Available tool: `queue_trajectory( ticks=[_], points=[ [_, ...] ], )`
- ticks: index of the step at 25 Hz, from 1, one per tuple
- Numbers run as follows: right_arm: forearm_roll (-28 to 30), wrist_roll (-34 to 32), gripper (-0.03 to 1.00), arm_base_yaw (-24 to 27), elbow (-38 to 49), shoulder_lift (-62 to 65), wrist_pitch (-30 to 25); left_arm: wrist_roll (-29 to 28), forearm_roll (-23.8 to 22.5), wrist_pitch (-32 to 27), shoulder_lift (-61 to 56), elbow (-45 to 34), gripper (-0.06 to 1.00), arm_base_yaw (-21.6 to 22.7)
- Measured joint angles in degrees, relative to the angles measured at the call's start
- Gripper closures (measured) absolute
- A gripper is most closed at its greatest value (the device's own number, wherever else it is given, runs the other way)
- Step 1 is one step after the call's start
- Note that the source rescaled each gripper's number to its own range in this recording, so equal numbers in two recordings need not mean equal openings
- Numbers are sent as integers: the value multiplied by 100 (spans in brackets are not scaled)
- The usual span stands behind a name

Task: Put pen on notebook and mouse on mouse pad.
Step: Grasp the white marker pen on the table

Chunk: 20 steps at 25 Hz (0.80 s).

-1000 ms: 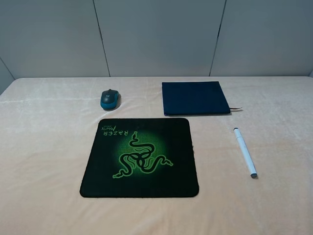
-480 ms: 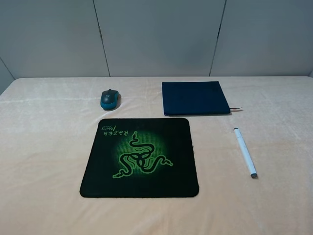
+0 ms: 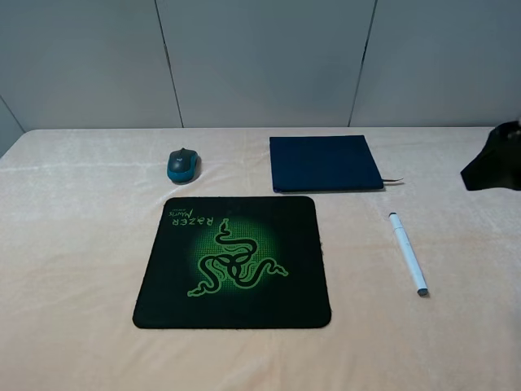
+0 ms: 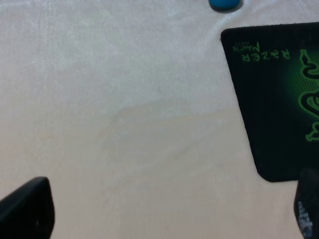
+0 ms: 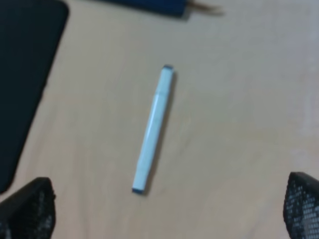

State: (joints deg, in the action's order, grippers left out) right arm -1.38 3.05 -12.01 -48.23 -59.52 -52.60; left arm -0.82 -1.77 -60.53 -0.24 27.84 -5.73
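Two placements, neither begun. The pen [image 3: 407, 252] lies bare on the table cloth [image 3: 73, 244], near the notebook [image 3: 326, 163] but apart from it, right of the mouse pad [image 3: 234, 262]. The mouse [image 3: 183, 165] sits just past the pad's far-left corner, off it.

Step in hand, by my read: approach to the pen. The right gripper [image 5: 164, 206] hangs above it w/ fingers spread wide and nothing btwn them. In the right wrist view the pen sits roughly centred btwn the two tips. The left gripper [image 4: 167, 211] is likewise spread and empty, over bare cloth beside the pad's left edge, w/ the mouse well ahead of it.

Next move prob calls for: right gripper down over the pen's mid-length, jaws across the barrel, close, lift, carry to the notebook cover. The pen is slim & round, so it may roll if nudged.

Hard to see: the exterior view shows only a dark bit of the right arm [image 3: 492, 159] at the right edge, and the left gripper doesn't show there at all. Wrist views catch just the fingertips, cut off by the frame. The mouse is clipped to a blue sliver in the left wrist view. The right wrist view is blurry, w/ the notebook only an edge strip.
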Motion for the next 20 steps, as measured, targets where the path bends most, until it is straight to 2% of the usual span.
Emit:
queue_trajectory(
  ticks=[8,20],
  points=[
    [-117,12,-3,-107,0,-1375,218,0,-7,0,0,0,2,0],
    [-263,12,-3,-107,0,-3018,956,0,-7,0,0,0,2,0]
  ],
)
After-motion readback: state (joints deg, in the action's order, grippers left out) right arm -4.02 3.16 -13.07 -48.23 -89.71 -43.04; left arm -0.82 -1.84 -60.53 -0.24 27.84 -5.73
